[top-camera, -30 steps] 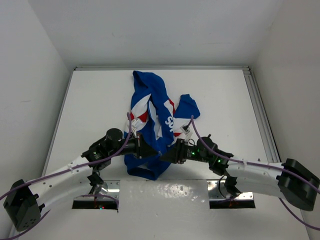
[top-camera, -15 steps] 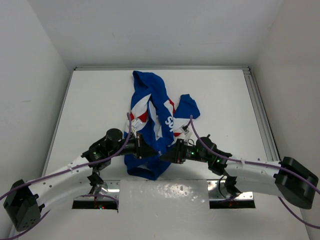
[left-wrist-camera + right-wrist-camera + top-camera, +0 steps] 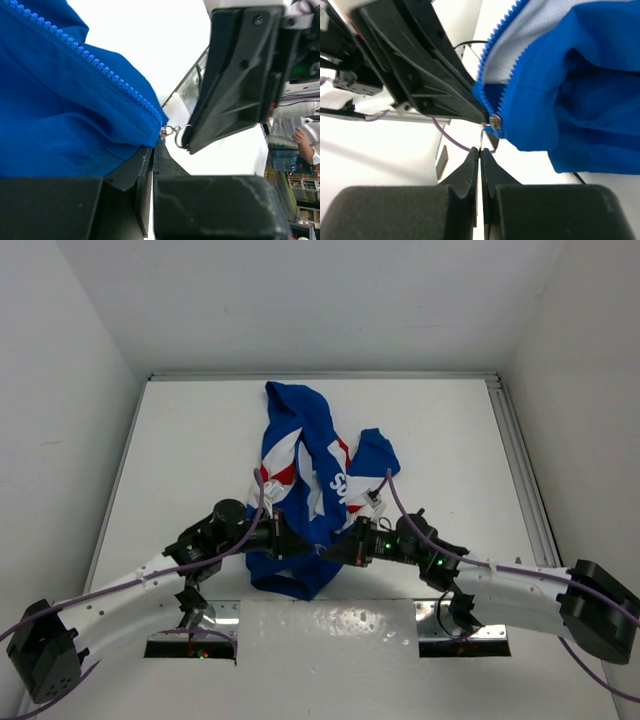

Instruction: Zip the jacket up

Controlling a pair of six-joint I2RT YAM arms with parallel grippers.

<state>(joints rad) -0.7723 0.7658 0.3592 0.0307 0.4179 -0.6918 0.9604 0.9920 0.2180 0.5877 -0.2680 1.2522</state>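
The jacket (image 3: 305, 475) is bunched mid-table (image 3: 180, 440), open. My left gripper (image 3: 153, 156) is clenched on its hem (image 3: 142, 136), and my right gripper (image 3: 480, 152) pinches the zipper pull (image 3: 482, 134). I'd keep the hem taut and pull slowly along the teeth (image 3: 100, 65).

Only one bit of text is showing. In the top view, the jacket (image 3: 300, 460) is carrying white lettering (image 3: 337, 485) on a blue strip approx. mid-garment, just beside the red/white panels. It's reading "SU" in big block caps, running down the strip at a slant. Whatever is coming after the U is tucking into a fold, so no more can be read. Both wrist views are showing fabric close up w/ nothing legible on it. At the far right of the left wrist view, background clutter (image 3: 299, 210) is showing what may be packaging w/ marks on it — too blurred to read.
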